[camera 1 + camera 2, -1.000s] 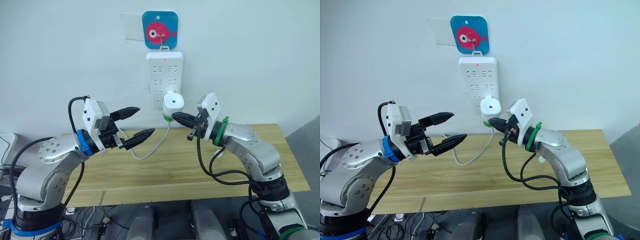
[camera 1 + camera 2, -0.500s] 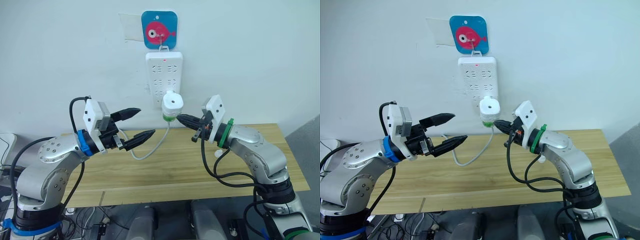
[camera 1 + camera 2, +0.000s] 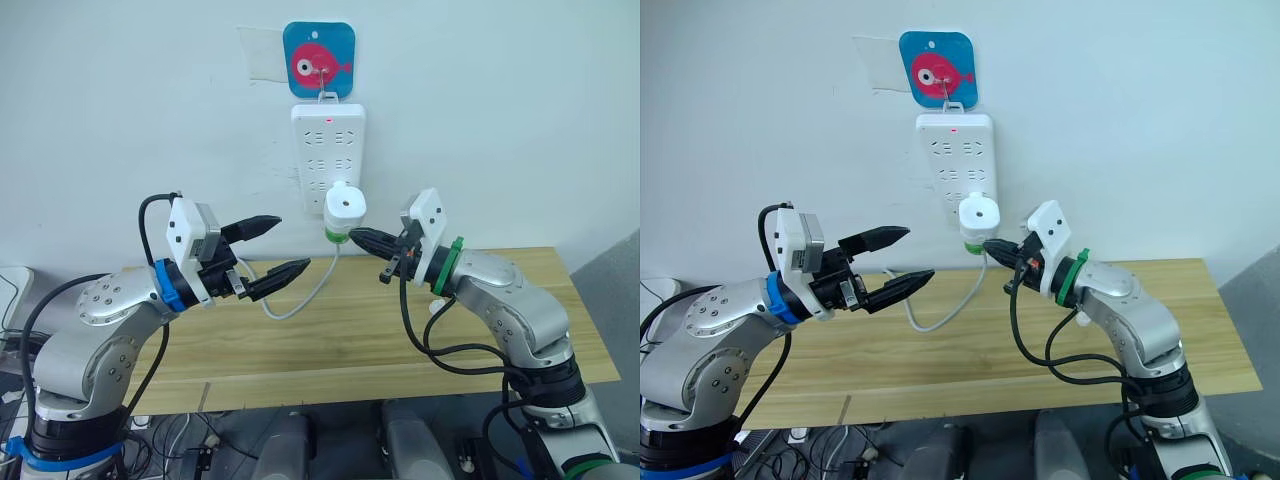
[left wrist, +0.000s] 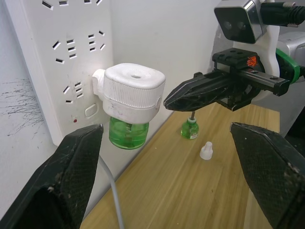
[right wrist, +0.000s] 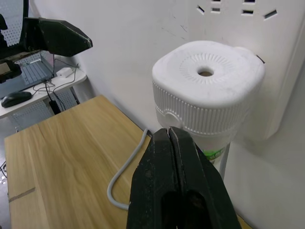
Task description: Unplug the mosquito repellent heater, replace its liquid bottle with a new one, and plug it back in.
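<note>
The heater [image 3: 346, 207] was plugged into the lower part of the white power strip [image 3: 329, 150] on the wall, w/ a green liquid bottle [image 4: 127, 135] screwed in under it, so it looked already plugged back in after the swap. The right end effector [image 3: 356, 237] sat just beside the heater's lower edge, near the bottle, fingers clenched together on nothing; the right wrist view showed the two black fingers pressed tight w/ the heater's vent hole right ahead. Whether the tips touched the heater couldn't be told. The left end effector [image 3: 283, 245] hung well apart to the robot's left of the strip, fingers spread wide, empty. On the counter [image 3: 330, 340] behind the right arm stood a second small green bottle [image 4: 189, 129], uncapped as far as could be seen, w/ a small white cap [image 4: 206, 150] lying near it; prob. the old bottle, already swapped out. A white cable [image 3: 300, 300] ran from the strip down over the counter. Judging by all that, the task was near its end: bottle swapped, heater back in its socket. Left to do: finish pushing the heater into place w/ the closed right fingers, then draw back.
</note>
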`<state>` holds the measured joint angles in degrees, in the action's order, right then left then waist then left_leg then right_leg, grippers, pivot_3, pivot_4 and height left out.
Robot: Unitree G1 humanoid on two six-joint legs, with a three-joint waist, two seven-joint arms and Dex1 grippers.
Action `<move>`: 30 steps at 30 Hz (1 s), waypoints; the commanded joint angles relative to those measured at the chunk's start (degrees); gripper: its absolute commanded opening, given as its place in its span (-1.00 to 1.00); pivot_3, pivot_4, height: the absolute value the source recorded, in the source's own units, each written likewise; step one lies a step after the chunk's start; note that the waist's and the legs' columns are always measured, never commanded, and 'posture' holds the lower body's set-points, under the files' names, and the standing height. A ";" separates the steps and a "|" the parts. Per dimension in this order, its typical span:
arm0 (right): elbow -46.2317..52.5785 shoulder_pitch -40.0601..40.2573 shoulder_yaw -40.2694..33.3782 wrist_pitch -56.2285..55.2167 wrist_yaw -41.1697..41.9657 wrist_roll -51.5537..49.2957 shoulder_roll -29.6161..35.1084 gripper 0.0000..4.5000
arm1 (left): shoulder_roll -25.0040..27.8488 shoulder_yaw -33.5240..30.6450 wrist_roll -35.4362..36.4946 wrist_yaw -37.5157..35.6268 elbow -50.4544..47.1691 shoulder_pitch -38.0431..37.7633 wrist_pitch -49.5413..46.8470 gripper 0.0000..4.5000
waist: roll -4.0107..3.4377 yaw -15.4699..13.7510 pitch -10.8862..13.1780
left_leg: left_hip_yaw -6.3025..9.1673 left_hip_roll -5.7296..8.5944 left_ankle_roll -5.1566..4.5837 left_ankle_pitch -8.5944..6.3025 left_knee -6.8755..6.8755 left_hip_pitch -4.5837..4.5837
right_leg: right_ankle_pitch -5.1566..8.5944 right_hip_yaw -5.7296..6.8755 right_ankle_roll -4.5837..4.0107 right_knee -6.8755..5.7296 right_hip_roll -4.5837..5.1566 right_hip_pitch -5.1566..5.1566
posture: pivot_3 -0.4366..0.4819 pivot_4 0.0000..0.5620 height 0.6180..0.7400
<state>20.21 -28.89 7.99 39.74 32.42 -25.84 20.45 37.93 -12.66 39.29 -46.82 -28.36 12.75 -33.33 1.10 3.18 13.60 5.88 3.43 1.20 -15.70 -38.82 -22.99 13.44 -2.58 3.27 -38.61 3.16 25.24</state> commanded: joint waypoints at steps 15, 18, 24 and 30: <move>-0.21 -2.19 -0.23 -2.78 -1.97 3.79 -1.83 -1.00 | 0.35 0.12 0.91 0.57 -1.40 0.17 0.18 1.00 | 0.00 0.01 0.00 | 0.00 0.00 -0.01 0.00 0.00 0.01 | 0.00 0.00 0.00 -0.01 0.00 0.00 | -0.14 -0.35 1.00; -0.43 -2.40 0.06 -3.85 -2.97 5.54 -2.12 -1.00 | 0.31 0.14 0.93 0.65 -1.42 0.21 0.17 1.00 | 0.00 0.01 0.00 | 0.00 0.00 -0.01 0.00 0.00 0.01 | 0.00 0.00 0.00 -0.02 0.00 0.00 | -0.14 -0.35 1.00; -1.04 -2.64 -0.24 -5.14 -5.22 8.39 -2.73 -1.00 | 0.36 0.17 1.08 0.84 -1.45 0.24 0.03 1.00 | 0.00 0.00 0.00 | 0.00 0.00 -0.01 0.00 -0.01 0.01 | 0.00 0.00 0.00 -0.03 0.00 -0.01 | -0.14 -0.34 1.00; -1.47 -2.83 -0.73 -5.44 -6.38 10.52 -2.64 -1.00 | 0.47 0.33 1.13 1.02 -1.23 0.34 0.03 1.00 | 0.00 0.01 0.00 | 0.00 0.01 -0.03 -0.01 -0.02 0.05 | -0.02 0.01 -0.02 -0.09 -0.01 -0.03 | -0.14 -0.34 1.00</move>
<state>19.63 -29.74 10.75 36.14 31.02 -18.65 17.60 37.93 -12.07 39.41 -45.71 -28.39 12.74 -33.47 1.10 3.18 13.60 5.88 3.44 1.16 -15.71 -38.85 -22.94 13.42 -2.57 3.25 -38.71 3.15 25.21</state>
